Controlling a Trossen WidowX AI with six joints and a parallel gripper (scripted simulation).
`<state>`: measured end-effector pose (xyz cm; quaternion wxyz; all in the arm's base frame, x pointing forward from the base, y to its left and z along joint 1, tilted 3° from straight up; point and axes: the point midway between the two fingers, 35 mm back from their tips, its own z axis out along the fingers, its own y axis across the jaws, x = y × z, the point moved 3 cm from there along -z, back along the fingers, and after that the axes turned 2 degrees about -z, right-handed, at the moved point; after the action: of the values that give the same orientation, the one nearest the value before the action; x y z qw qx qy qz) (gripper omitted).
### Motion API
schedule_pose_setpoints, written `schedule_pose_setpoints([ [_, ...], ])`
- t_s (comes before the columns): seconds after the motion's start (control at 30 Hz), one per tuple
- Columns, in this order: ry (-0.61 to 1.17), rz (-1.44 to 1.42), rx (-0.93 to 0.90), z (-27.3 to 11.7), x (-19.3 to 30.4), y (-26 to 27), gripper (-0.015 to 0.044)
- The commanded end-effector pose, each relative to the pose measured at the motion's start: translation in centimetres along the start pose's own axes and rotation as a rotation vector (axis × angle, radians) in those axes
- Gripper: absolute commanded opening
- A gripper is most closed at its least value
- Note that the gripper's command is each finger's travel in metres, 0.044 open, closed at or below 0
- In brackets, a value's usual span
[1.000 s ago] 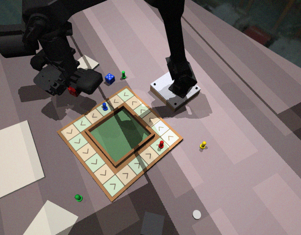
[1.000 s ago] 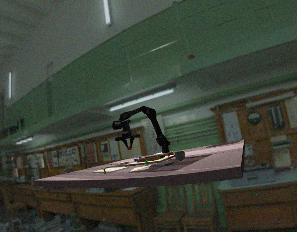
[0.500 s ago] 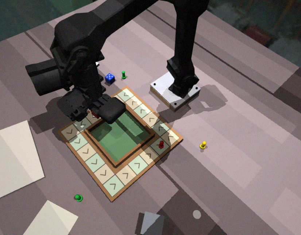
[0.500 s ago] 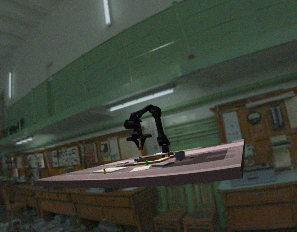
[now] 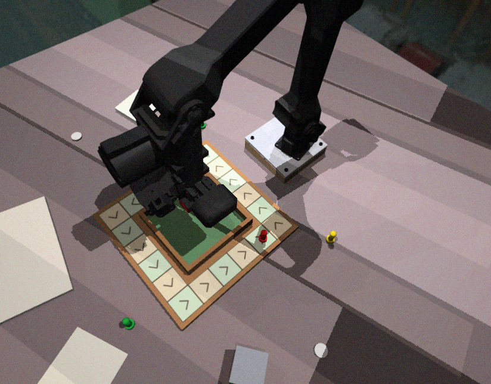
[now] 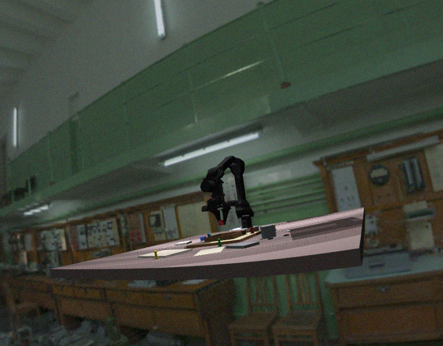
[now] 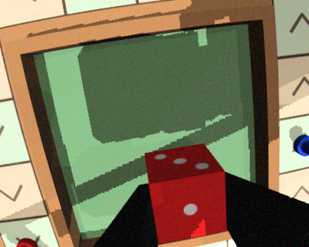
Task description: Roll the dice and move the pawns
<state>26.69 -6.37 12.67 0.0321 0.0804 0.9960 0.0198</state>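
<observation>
My gripper [image 5: 187,205] [image 6: 221,222] [image 7: 182,188] is shut on the red die [image 5: 185,205] [image 6: 221,222] [image 7: 187,207], holding it above the green-floored tray [image 5: 165,243] [image 7: 21,96]. In the wrist view the die shows one pip on its near face and three on its upper face. The red pawn [image 5: 263,236] [image 6: 251,229] [image 7: 27,242] stands on a green square of the arrow track. The blue pawn [image 7: 306,146] stands on a green square on the opposite side; the arm hides it in the top view. The blue die is also hidden there and is out of the wrist view.
Green pawns [image 5: 128,323] [image 5: 202,125] and a yellow pawn [image 5: 331,237] stand off the board. White discs [image 5: 75,136] [image 5: 320,350], a large pale sheet [image 5: 27,256], a smaller one [image 5: 86,357] and a grey block [image 5: 249,365] lie around the board.
</observation>
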Motion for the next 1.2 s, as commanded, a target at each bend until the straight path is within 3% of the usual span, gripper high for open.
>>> schedule_pose_setpoints([
  [0.0, -0.078, 0.012, -0.002, 0.2, 0.4, 0.1, 0.0000],
  [0.7, -0.785, 0.011, 0.027, 1.4, 1.6, 0.0, 0.0000],
  [1.17, -0.806, 0.010, 0.028, -1.3, 4.8, 0.4, 0.0000],
])
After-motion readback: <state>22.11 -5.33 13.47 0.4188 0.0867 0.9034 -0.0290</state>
